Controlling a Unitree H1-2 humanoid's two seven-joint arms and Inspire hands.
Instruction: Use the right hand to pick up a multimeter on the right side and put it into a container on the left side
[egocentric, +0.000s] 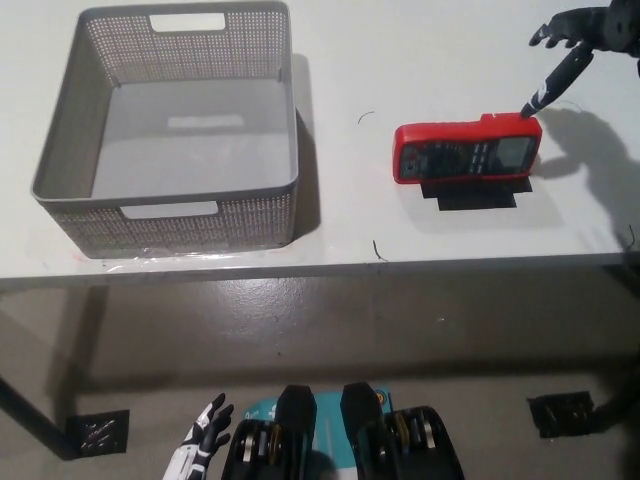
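A red multimeter (466, 152) with a dark face lies on its side on the white table (420, 60), over a strip of black tape (478, 196). My black right hand (580, 45) hovers at the table's upper right, open, fingers spread, one fingertip just above the multimeter's right top corner. It holds nothing. A grey perforated basket (170, 130) stands empty on the table's left. My white left hand (200, 445) hangs low at the bottom left, below the table edge, fingers apart.
The table's front edge (320, 268) runs across the middle of the view, with bare floor below. Between basket and multimeter lies bare tabletop with small pen marks (366, 117).
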